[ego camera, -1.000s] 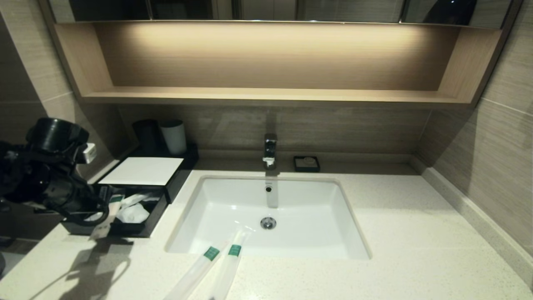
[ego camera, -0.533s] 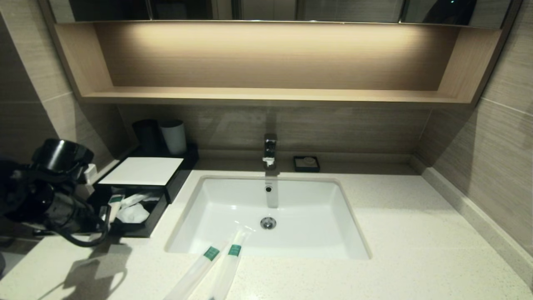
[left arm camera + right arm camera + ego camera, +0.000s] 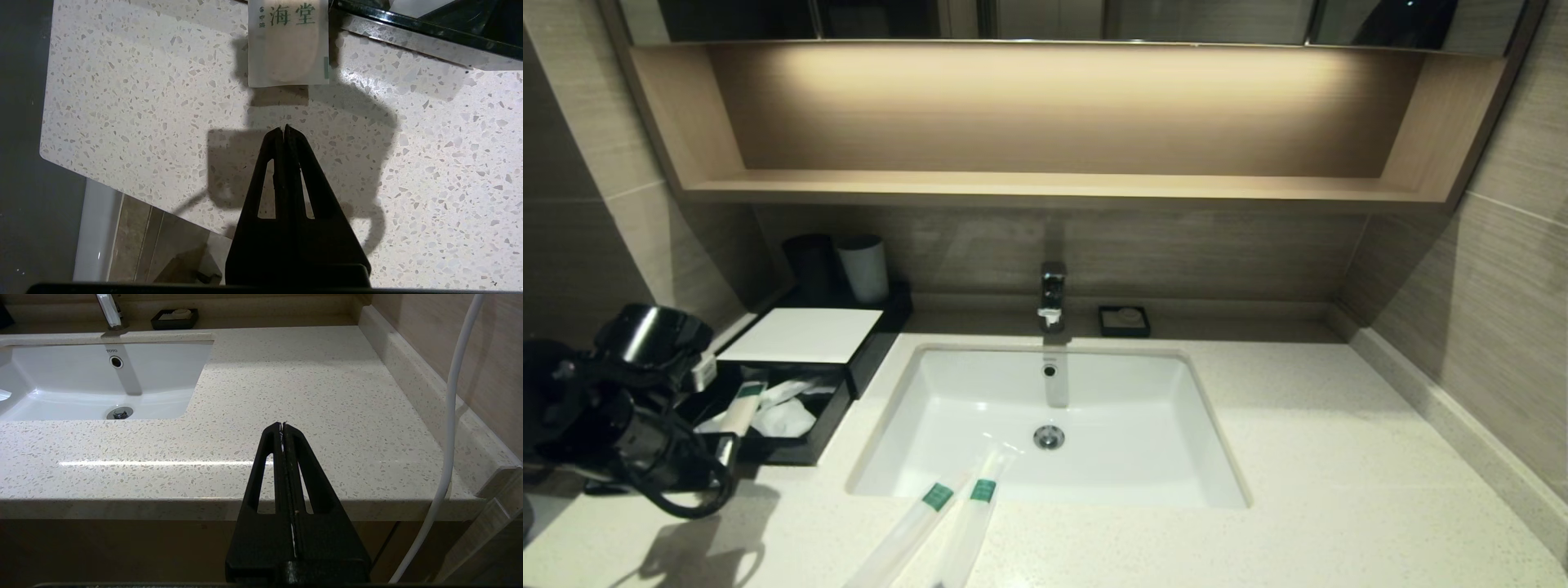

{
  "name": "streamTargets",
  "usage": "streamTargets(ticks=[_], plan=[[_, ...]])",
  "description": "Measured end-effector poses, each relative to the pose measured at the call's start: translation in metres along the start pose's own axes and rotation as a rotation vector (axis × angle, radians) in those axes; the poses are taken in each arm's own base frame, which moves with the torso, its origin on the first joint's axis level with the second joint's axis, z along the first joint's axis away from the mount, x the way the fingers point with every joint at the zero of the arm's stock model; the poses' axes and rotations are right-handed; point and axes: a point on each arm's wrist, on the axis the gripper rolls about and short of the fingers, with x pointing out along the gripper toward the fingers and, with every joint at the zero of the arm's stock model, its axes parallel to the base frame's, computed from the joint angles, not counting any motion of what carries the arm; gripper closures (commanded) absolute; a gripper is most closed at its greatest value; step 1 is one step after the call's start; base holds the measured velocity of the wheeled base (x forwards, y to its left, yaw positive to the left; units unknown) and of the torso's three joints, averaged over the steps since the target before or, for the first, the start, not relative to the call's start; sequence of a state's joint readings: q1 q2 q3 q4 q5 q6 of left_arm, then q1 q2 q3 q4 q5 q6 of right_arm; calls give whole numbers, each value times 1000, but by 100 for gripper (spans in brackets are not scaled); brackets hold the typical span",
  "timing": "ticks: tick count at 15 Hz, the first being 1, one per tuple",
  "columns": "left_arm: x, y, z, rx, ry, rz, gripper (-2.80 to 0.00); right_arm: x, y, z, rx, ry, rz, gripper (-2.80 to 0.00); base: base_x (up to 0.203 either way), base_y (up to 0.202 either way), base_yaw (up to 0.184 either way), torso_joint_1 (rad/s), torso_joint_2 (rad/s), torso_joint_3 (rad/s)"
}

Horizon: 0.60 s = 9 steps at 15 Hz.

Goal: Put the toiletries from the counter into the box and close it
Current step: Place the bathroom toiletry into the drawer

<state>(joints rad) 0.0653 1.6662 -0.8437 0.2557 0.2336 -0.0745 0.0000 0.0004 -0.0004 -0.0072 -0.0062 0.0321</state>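
The box [image 3: 805, 445] stands at the counter's [image 3: 1323, 457] back left, its black drawer pulled out under a white top panel [image 3: 800, 335]. One sachet [image 3: 742, 404] lies in the drawer, and its printed end [image 3: 288, 49] hangs over the box's front rim [image 3: 408, 24] onto the counter. Two more sachets [image 3: 907, 531] [image 3: 968, 531] lie side by side at the sink's near edge, green bands toward the basin. My left gripper [image 3: 284, 127] is shut and empty, just in front of that overhanging end; its arm [image 3: 629, 416] is at the far left. My right gripper [image 3: 282, 424] is shut and empty over the counter's front edge, right of the sink.
The inset sink [image 3: 980, 392] fills the counter's middle, with a faucet [image 3: 1053, 294] and a small black soap dish [image 3: 1124, 321] behind it. A black cup [image 3: 810, 265] and a white cup [image 3: 864, 268] stand behind the box. White crumpled packets [image 3: 780, 418] lie in the drawer. A wooden shelf [image 3: 1045, 186] hangs above.
My left arm has drawn back from the box toward the counter's near left corner and sunk lower. The sachet stays at the drawer. The two sachets by the sink have not moved.
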Motion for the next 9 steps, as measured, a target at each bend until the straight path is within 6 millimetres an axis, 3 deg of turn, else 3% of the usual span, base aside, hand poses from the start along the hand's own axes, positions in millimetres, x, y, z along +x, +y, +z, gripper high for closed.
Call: streamTargets(ticks=[9], plan=[[24, -6, 13, -13, -39, -2, 0, 0, 0, 0, 0, 0, 0, 0, 0, 0, 0, 0, 0, 0]])
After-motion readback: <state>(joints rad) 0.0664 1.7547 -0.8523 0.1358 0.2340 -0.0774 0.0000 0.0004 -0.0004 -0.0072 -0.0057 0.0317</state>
